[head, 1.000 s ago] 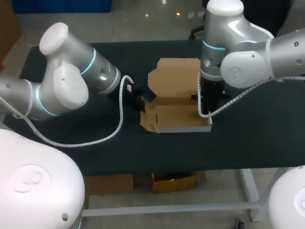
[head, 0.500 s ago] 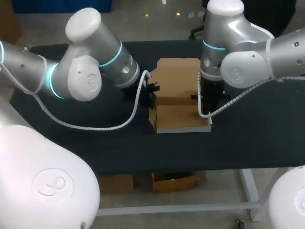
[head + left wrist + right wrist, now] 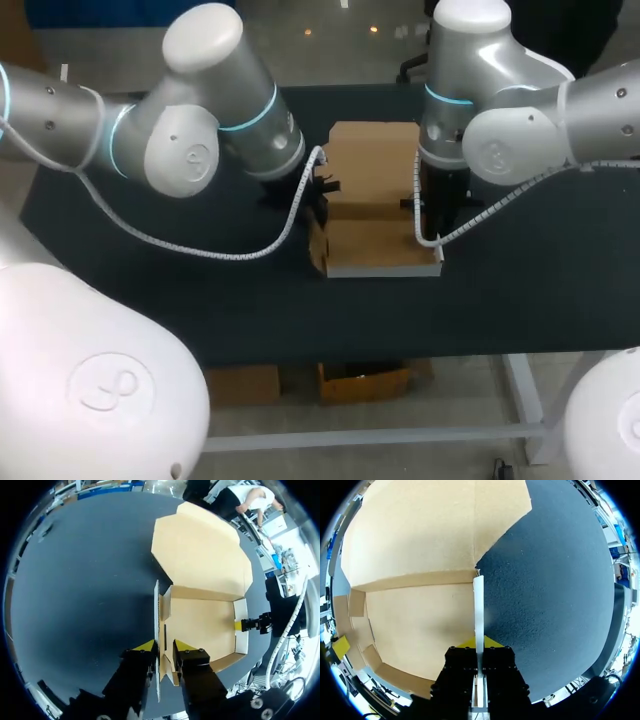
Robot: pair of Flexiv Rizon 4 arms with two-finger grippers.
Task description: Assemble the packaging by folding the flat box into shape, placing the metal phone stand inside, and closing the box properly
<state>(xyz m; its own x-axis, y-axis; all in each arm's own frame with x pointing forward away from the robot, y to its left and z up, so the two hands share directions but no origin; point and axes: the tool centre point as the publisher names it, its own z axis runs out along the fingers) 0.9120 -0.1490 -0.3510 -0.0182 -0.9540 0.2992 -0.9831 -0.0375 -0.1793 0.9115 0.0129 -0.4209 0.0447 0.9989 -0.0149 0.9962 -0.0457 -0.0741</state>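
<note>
Box [image 3: 200, 625] wall inside left tool [image 3: 164, 646]

One overhead camera, two wrist cameras.
Head looks down across the surface [image 3: 530, 290]; wrists hover close, sharing the box [image 3: 202, 625] from opposite sides.

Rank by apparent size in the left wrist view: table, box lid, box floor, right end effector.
1. table
2. box lid
3. box floor
4. right end effector, though it sits far from the camera.
</note>
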